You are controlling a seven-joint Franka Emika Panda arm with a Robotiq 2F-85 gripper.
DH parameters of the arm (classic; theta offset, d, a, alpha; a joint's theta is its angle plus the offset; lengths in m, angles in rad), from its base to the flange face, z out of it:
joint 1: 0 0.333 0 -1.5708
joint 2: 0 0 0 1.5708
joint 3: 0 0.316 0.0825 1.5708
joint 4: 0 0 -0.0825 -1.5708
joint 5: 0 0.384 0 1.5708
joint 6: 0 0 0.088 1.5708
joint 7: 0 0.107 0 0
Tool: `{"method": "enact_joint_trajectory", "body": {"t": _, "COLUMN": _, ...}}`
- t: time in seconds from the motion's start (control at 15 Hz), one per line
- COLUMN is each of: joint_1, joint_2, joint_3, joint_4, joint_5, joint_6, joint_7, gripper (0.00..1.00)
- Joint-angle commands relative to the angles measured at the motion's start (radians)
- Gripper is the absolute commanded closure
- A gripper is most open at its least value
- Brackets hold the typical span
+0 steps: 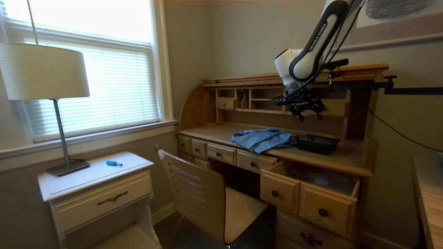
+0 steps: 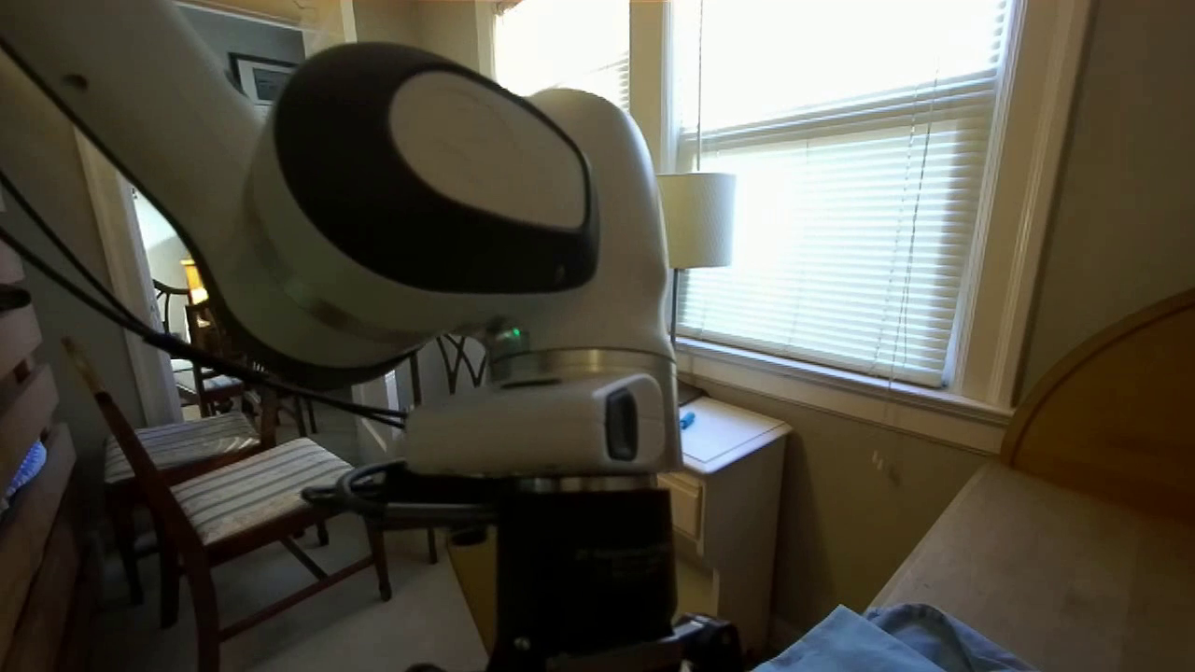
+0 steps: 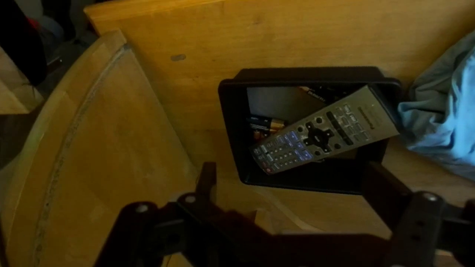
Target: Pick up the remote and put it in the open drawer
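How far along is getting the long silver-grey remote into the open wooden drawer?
Looks done: the wooden drawer stands open. In hand: nothing yet; the black two-fingered gripper hangs open above the wooden desk. Left: grasp the remote, lying slantwise in the black rectangular plastic tray, then set it in the drawer.

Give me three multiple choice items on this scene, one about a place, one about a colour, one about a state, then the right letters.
1. Where is the remote?
A) on the chair seat
B) in the black bin
C) on the nightstand

2. What colour is the cloth beside the bin?
A) blue
B) red
C) yellow

3. How does the pincer stand?
A) shut on the remote
B) shut on nothing
C) open

1 B: in the wrist view it slants across the bin, lower end inside.
2 A: it looks blue in all three views.
3 C: its jaws are wide apart in the wrist view.
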Motion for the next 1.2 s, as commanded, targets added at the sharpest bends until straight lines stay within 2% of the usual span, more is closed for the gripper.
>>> {"method": "enact_joint_trajectory", "body": {"t": 0.0, "joint_1": 0.032, "joint_2": 0.091, "joint_3": -0.046, "joint_4": 0.103, "joint_5": 0.126, "joint_6": -0.032, "joint_7": 0.092, "gripper": 0.00}}
{"method": "enact_joint_trajectory", "body": {"t": 0.33, "joint_1": 0.029, "joint_2": 0.176, "joint_3": -0.090, "joint_4": 0.167, "joint_5": 0.255, "joint_6": -0.031, "joint_7": 0.226, "gripper": 0.00}}
{"method": "enact_joint_trajectory", "body": {"t": 0.47, "joint_1": 0.035, "joint_2": 0.186, "joint_3": -0.101, "joint_4": 0.186, "joint_5": 0.305, "joint_6": -0.073, "joint_7": 0.277, "gripper": 0.00}}
{"method": "enact_joint_trajectory", "body": {"t": 0.53, "joint_1": 0.037, "joint_2": 0.164, "joint_3": -0.104, "joint_4": 0.142, "joint_5": 0.262, "joint_6": -0.020, "joint_7": 0.217, "gripper": 0.00}}
{"method": "enact_joint_trajectory", "body": {"t": 0.73, "joint_1": 0.036, "joint_2": 0.180, "joint_3": -0.107, "joint_4": 0.164, "joint_5": 0.283, "joint_6": -0.046, "joint_7": 0.250, "gripper": 0.00}}
{"method": "enact_joint_trajectory", "body": {"t": 1.0, "joint_1": 0.058, "joint_2": 0.239, "joint_3": -0.153, "joint_4": 0.199, "joint_5": 0.207, "joint_6": 0.009, "joint_7": 0.274, "gripper": 0.00}}
{"method": "enact_joint_trajectory", "body": {"t": 1.13, "joint_1": 0.066, "joint_2": 0.275, "joint_3": -0.174, "joint_4": 0.216, "joint_5": 0.208, "joint_6": 0.064, "joint_7": 0.311, "gripper": 0.00}}
